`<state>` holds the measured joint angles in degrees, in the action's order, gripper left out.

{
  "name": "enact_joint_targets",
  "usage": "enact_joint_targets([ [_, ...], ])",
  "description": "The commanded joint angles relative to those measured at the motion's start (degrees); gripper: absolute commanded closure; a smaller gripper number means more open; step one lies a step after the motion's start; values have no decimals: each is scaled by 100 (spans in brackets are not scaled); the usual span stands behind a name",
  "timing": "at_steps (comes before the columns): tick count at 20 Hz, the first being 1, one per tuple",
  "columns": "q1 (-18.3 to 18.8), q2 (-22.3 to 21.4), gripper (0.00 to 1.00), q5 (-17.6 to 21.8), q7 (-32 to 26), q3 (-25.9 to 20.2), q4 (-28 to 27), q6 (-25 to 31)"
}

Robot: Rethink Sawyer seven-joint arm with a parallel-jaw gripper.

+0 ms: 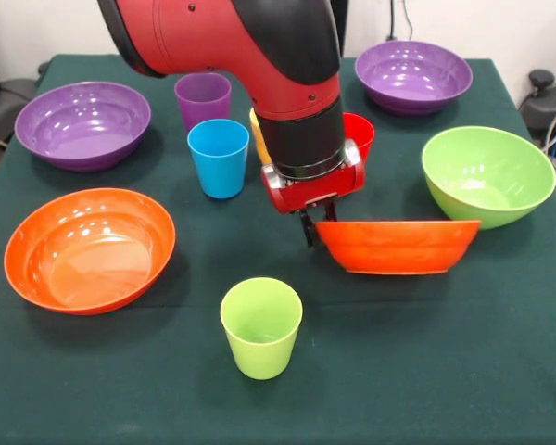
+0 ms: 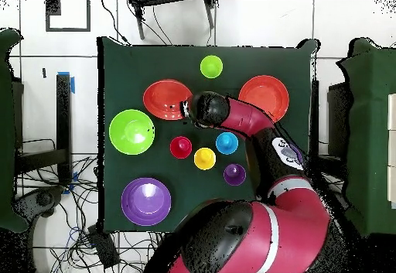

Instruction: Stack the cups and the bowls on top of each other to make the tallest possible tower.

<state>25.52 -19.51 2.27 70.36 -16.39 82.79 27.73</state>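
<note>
The gripper (image 1: 313,225) is clamped on the rim of an orange bowl (image 1: 396,246), holding it off the table (image 1: 426,371). The light green cup (image 1: 260,326) stands near, below; the green bowl (image 1: 488,173) sits just beside

dark green tablecloth (image 1: 445,371), floor cables (image 2: 62,200)

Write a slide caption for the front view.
Gripper lifts an orange bowl by its rim near a green cup.
</note>
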Motion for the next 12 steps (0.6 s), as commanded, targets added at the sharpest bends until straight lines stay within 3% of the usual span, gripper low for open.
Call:
enact_joint_targets([
  [1,-117,310,100,49,725,-30,-131,135],
  [12,-399,32,100,-217,945,74,-329,811],
])
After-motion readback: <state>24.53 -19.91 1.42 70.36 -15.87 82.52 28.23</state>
